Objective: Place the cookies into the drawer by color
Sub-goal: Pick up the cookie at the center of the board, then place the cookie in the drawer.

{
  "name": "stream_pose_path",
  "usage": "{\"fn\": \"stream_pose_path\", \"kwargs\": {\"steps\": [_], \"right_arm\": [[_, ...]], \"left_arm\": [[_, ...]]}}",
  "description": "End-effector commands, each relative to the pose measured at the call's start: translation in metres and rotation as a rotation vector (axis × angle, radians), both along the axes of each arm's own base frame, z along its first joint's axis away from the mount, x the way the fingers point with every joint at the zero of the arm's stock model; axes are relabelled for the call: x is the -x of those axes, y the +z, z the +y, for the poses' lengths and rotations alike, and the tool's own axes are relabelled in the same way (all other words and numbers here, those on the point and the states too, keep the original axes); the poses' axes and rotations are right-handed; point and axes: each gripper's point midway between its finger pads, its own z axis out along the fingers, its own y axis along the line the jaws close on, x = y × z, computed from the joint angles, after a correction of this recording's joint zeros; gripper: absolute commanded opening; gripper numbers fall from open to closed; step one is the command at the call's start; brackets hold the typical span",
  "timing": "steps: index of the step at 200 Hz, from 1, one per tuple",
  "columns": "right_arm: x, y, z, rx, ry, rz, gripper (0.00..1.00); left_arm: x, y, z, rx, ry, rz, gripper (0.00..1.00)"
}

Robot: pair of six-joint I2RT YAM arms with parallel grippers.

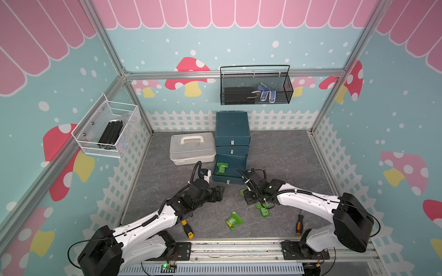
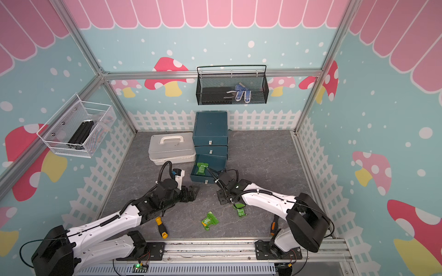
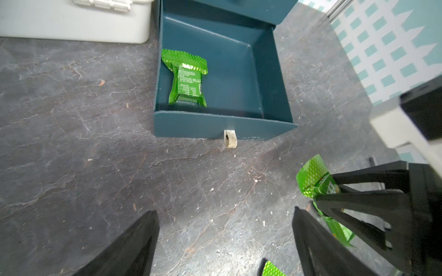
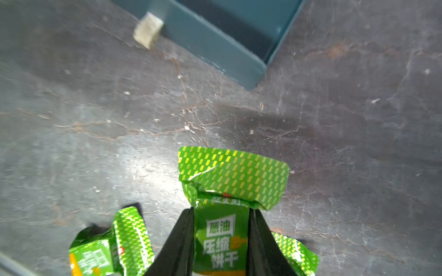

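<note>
While one green cookie lay filed, three were left outside

Though the held cookie (image 4: 221, 239) was pinched between the shut jaws of my right gripper (image 4: 221, 211), it was near the floor, just before the pulled-out bottom drawer (image 3: 267, 78), not yet in. One filed cookie (image 3: 187, 81) lay inside. A loose cookie (image 1: 234, 221) and a half-hidden cookie (image 1: 263, 211) waited nearby. My left gripper (image 3: 224, 211) hung wide open, empty.
</note>
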Motion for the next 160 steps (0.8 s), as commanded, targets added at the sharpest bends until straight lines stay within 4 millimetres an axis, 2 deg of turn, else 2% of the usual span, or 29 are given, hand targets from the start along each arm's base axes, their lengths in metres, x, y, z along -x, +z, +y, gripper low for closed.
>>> {"fn": "stream_pose_path", "kwargs": {"steps": [1, 21, 34, 58, 79, 107, 143, 160], "right_arm": [[-0.007, 0.035, 0.009, -0.06, -0.001, -0.055, 0.3], [-0.022, 0.058, 0.016, -0.09, -0.023, -0.106, 0.3], [-0.035, 0.068, 0.02, -0.102, -0.054, -0.132, 0.3], [-0.062, 0.074, 0.032, -0.117, -0.099, -0.161, 0.3], [-0.086, 0.077, 0.042, -0.129, -0.136, -0.186, 0.3], [-0.114, 0.065, 0.052, -0.11, -0.182, -0.197, 0.3], [-0.143, 0.036, 0.063, -0.065, -0.213, -0.178, 0.3], [-0.15, 0.019, 0.059, -0.035, -0.234, -0.154, 0.29]], "left_arm": [[-0.004, 0.013, -0.005, 0.088, -0.04, -0.041, 0.89], [-0.01, 0.015, -0.005, 0.142, -0.077, -0.054, 0.9], [-0.024, 0.012, 0.007, 0.172, -0.033, -0.058, 0.9], [-0.047, 0.001, 0.023, 0.153, 0.027, -0.07, 0.9], [-0.061, -0.007, 0.019, 0.163, 0.002, -0.071, 0.9], [-0.078, -0.027, 0.009, 0.166, -0.03, -0.055, 0.9], [-0.091, -0.046, 0.0, 0.168, -0.05, -0.056, 0.89], [-0.092, -0.044, -0.003, 0.195, -0.065, -0.074, 0.87]]}}
